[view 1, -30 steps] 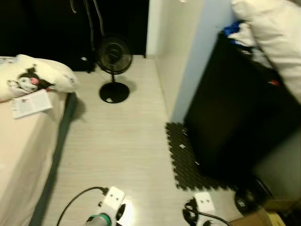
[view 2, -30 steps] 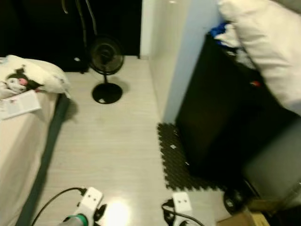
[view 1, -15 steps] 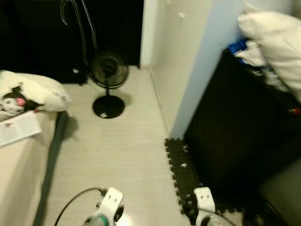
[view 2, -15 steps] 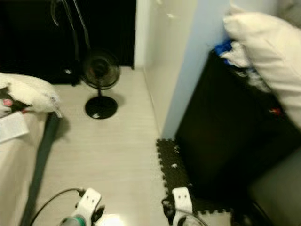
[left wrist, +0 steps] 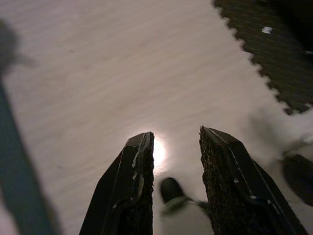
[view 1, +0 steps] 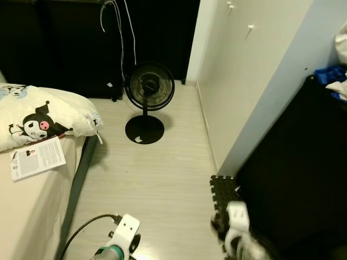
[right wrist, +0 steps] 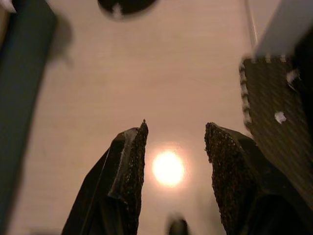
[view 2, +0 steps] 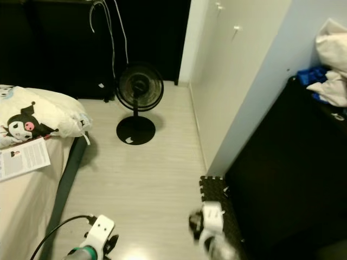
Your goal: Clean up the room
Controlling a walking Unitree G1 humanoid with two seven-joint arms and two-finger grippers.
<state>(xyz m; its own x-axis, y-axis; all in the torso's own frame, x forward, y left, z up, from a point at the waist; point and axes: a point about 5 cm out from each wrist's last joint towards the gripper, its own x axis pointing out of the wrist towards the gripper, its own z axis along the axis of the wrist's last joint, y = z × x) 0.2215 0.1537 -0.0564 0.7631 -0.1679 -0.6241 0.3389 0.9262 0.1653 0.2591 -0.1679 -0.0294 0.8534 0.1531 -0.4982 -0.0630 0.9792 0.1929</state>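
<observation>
Booklet on the bed, both grippers high over bare floor.

A thin paper booklet (view 1: pixel 37 157) lies flat on the bed (view 1: pixel 21 211), its long axis slanting toward the soft printed pillow (view 1: pixel 46 116) it touches, well apart from both grippers. The left gripper (left wrist: pixel 173 147) and right gripper (right wrist: pixel 175 134) hang with fingers parted, gripping nothing, over pale wood-grain floor (view 1: pixel 157 179). A round black fan (view 1: pixel 149 89) stands upright beyond; a dark interlocking foam mat (view 1: pixel 223 192) lies by the wall.
</observation>
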